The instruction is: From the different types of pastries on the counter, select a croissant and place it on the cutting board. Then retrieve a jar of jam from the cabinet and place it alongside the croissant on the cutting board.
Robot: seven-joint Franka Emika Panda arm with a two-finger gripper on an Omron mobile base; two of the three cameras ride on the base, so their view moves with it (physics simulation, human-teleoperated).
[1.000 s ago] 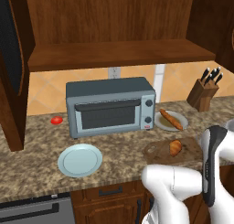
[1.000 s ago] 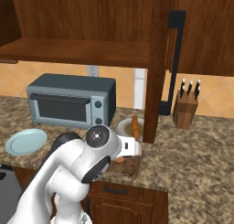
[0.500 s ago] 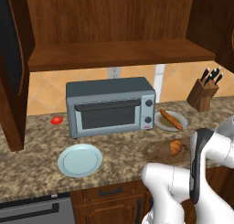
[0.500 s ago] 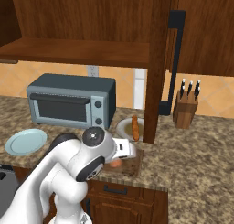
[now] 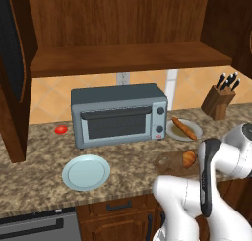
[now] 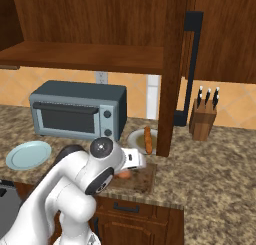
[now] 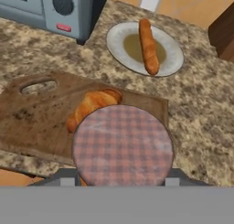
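Hand view: gripper [image 7: 119, 184] pinching jar of jam [image 7: 122, 144], checkered lid up, above cutting board [image 7: 41, 122] beside croissant [image 7: 91, 107].

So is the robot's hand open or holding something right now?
End effector: closed on the jar of jam, held above the cutting board beside the croissant.
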